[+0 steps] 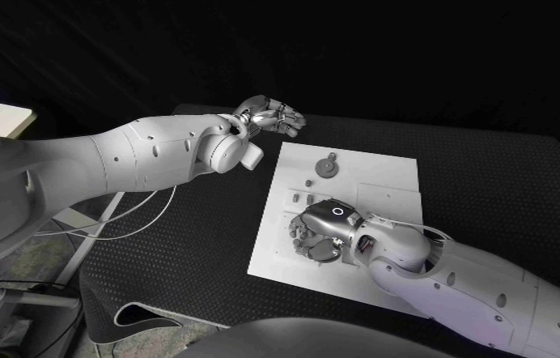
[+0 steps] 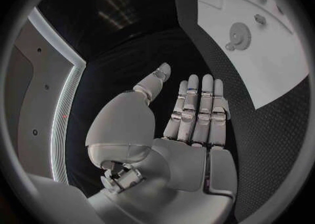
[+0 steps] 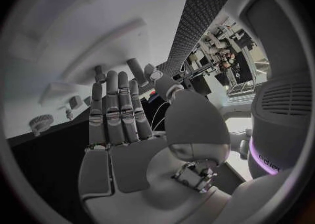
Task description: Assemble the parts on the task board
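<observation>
1. My left hand (image 1: 271, 117) hangs in the upper middle of the head view, just past the far left corner of the board (image 1: 385, 172). Its fingers (image 2: 194, 109) are straight and side by side, the thumb is apart, and it holds nothing.
2. My right hand (image 1: 324, 230) is low over the near left part of the board, in the lower middle of the head view. From the wrist its fingers (image 3: 117, 109) look stretched out flat and close together with nothing in them.
3. The board lies in the middle of the black surface (image 1: 175, 245).
4. A round toothed part (image 1: 328, 166) sits near the board's far edge, in the upper centre of the head view, well apart from both hands.
5. A few small pieces (image 1: 309, 183) lie between that part and my right hand; I cannot tell what they are.
</observation>
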Controlling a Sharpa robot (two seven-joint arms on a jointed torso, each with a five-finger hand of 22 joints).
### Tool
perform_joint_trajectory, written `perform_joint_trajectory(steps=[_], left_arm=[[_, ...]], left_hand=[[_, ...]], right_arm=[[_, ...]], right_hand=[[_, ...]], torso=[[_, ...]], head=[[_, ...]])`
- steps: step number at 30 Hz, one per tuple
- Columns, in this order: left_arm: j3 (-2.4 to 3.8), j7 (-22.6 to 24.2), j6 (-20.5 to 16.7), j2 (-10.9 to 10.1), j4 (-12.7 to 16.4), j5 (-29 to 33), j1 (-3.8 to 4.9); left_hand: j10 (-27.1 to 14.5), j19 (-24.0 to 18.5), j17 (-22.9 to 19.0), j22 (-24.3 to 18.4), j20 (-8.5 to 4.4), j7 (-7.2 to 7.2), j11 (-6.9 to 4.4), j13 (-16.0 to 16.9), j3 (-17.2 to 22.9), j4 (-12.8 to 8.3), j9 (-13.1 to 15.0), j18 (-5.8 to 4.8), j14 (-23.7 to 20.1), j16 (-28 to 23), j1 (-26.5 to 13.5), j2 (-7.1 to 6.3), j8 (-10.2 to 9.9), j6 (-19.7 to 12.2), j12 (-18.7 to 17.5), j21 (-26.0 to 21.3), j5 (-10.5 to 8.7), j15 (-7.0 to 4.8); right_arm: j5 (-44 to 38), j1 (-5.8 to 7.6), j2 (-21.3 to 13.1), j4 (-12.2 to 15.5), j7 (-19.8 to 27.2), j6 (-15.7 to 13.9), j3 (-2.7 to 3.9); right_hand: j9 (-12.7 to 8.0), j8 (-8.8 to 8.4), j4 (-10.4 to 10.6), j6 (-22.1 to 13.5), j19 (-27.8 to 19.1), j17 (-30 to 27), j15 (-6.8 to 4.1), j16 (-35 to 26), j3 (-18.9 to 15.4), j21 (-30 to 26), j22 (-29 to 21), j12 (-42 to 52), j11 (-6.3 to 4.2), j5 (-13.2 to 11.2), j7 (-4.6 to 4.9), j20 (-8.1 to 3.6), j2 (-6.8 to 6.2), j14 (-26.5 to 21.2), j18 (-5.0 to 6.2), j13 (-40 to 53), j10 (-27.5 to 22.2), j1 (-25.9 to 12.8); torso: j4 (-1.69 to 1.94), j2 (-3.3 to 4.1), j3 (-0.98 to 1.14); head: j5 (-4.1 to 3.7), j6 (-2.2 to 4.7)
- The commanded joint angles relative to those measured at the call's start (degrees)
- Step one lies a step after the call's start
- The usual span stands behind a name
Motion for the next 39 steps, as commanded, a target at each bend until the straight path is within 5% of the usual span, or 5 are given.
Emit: perform_joint_trajectory(steps=[1, 21, 25, 32, 39], left_arm=[[0.04, 0.3, 0.6, 0.0, 0.1, 0.3, 0.08], [0.04, 0.3, 0.6, 0.2, -0.2, 0.3, 0.08], [0.04, 0.4, 0.7, 0.3, -0.6, 0.3, 0.08], [0.03, 0.5, 0.9, 0.9, -1.3, 0.3, 0.06], [0.01, 0.5, 0.9, 1.2, -2.5, 0.8, 0.03]], left_hand=[[-0.3, -0.3, 0.1, -0.1, -0.1, -0.05, 0.05, -0.1, -0.4, -0.1, -0.1, -0.3, 0.1, -0.3, 0.2, 0.37, 0.2, -0.4, -0.1, 0.3, -0.07, 0.25], [-0.3, -0.3, 0.2, -0.1, -0.1, -0.05, 0.05, -0.1, -0.4, -0.1, -0.1, -0.3, 0.1, -0.3, 0.3, 0.37, 0.2, -0.4, -0.1, 0.3, -0.07, 0.26], [-0.3, -0.3, 0.2, -0.1, -0.1, -0.05, 0.06, -0.1, -0.5, -0.1, -0.1, -0.31, 0.1, -0.4, 0.2, 0.36, 0.2, -0.4, -0.1, 0.3, -0.07, 0.27], [-0.4, -0.4, 0.3, -0.2, -0.08, -0.07, 0.1, -0.2, -0.3, -0.1, -0.1, -0.32, 0.0, -0.5, 0.4, 0.52, 0.3, -0.4, -0.2, 0.3, -0.04, 0.3], [-0.5, -0.5, 0.3, -0.3, -0.02, -0.03, 0.16, -0.2, -0.4, 0.0, -0.1, -0.36, 0.0, -0.6, 0.3, 0.46, 0.2, -0.5, -0.2, 0.2, -0.04, 0.36]], right_arm=[[1.5, -0.03, -0.1, -0.2, 0.8, -1.8, -0.01], [6.5, 0.1, -3.3, 4.2, 3.2, -8.8, 0.28], [8.8, 0.66, -4.6, 5.5, 4.2, -9.5, 1.36], [16.0, 2.81, -8.1, 6.4, 4.8, -8.6, 6.66], [26.9, 8.97, -14.0, 8.1, -2.4, 0.8, 7.01]], right_hand=[[-0.3, -0.73, 0.1, -1.1, -1.2, -0.1, 0.62, -0.7, -0.5, -0.4, 1.4, -0.7, 0.51, 0.1, 0.57, 0.05, -1.39, -1.3, -0.49, -0.1, -1.2, -0.1], [-1.1, -2.05, 0.1, -3.5, -3.4, 0.5, 1.64, -1.6, -2.0, 0.0, 1.6, -1.7, 1.44, 0.1, 1.88, -0.13, -3.25, -3.4, -1.48, 0.0, -3.2, -1.0], [-1.1, -2.0, 0.1, -3.5, -3.3, 0.6, 1.64, -1.7, -2.1, 0.3, 1.6, -1.9, 1.57, 0.1, 1.83, -0.23, -3.47, -3.5, -1.5, 0.0, -3.5, -0.8], [-1.0, -1.73, 0.2, -3.1, -2.2, 1.0, 1.32, -1.3, -2.2, 1.6, 1.6, -2.0, 1.65, 0.1, 1.53, -0.54, -3.24, -2.8, -1.34, 0.0, -3.6, -0.7], [-0.8, -1.12, 0.9, -2.3, 5.5, 3.2, -2.52, 3.0, -3.0, 6.5, 1.5, 1.1, -0.93, 0.1, 1.35, -1.76, -0.15, 5.6, 0.82, 1.7, 2.1, -3.4]], torso=[[-0.03, 0.0, 0.03], [-0.08, -0.06, 0.12], [-0.15, -0.09, 0.11], [-0.4, -0.32, 0.08], [-0.94, -0.74, 0.07]], head=[[-0.02, -0.04], [-0.59, 0.81], [-1.03, 1.28], [-2.44, 2.43], [-3.1, 3.43]])
